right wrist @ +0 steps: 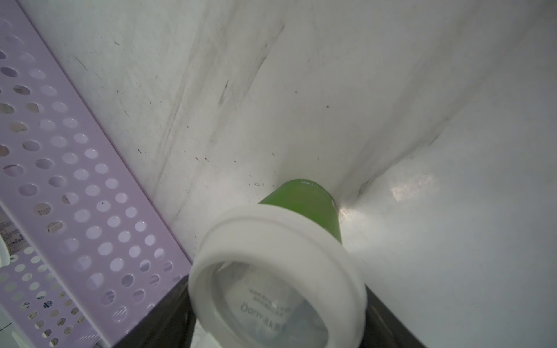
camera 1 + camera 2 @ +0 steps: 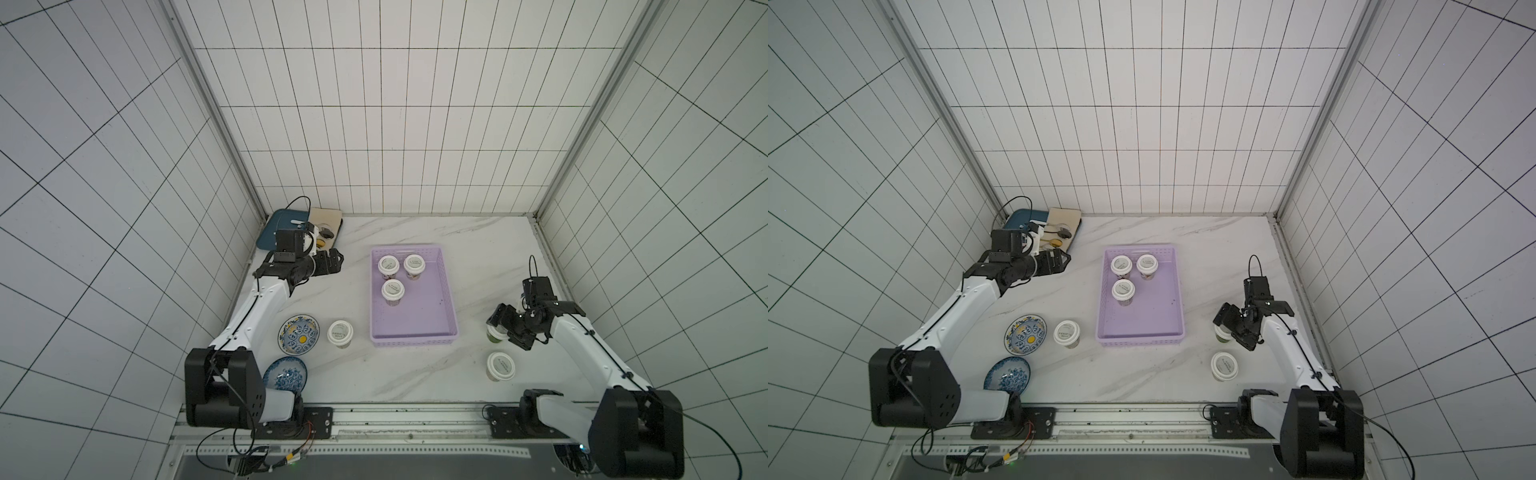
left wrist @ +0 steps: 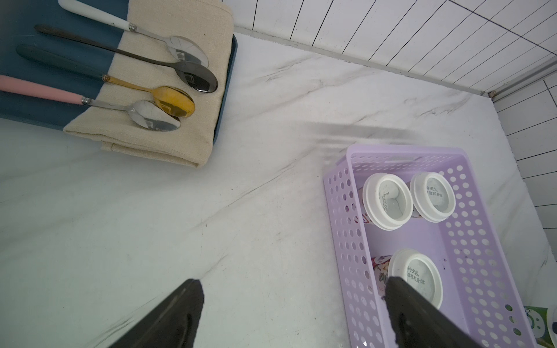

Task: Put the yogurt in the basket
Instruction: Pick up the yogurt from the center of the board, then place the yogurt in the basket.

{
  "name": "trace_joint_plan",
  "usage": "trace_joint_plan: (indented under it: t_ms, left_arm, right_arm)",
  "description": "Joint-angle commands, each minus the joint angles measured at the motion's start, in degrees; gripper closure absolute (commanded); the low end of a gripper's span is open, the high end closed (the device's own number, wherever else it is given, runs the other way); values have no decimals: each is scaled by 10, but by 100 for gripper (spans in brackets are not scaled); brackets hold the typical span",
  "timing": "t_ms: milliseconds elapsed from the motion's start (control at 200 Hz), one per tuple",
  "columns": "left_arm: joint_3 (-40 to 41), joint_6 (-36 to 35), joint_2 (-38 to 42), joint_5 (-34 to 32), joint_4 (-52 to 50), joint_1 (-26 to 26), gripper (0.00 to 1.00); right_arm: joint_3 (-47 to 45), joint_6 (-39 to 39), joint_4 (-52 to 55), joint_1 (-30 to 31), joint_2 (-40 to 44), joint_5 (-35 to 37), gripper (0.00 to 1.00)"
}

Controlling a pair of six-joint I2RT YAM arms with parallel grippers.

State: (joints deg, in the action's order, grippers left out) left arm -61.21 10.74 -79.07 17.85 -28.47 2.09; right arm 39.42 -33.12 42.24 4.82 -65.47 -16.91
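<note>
Your right jaws are straddling the green yogurt cup [image 1: 278,265] beside the lilac basket [image 1: 69,168]; contact is indeterminate. Closing on the flared lid [image 1: 241,229] is risking slippage or tipping. Left jaws are hanging open, empty.

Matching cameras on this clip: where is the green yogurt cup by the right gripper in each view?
In both top views: the green yogurt cup stands right of the basket, partly under the right gripper.
Left wrist: maybe the green sliver at the frame edge past the basket; cannot tell.
Right wrist: the cup close up, its white lid between the fingers.
Shared landmark: the lilac basket, in all four views.
</note>
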Motion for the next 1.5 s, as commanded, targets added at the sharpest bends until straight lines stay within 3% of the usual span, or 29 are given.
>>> trace_joint_plan:
  t_ms: [0,355,610,1055,1209,1499]
  left_arm:
    - [2,-1,6,-1,6,-2,2]
    - [1,1,3,9,5,-3,2]
    - [0,1,4,9,4,-3,2]
    - [2,-1,5,6,7,-3,2]
    - [2,-4,12,-4,5,-6,2]
    - [7,-2,15,1,8,-10,2]
  right_arm:
    - [-8,6,0,-7,3,-5,18]
    - [10,15,16,-8,12,8,20]
    - [21,19,27,-7,13,-4,28]
    - [108,36,71,-1,-12,-26,29]
    - [166,32,87,26,-37,-31,29]
    - [283,11,99,133,-106,-7,29]
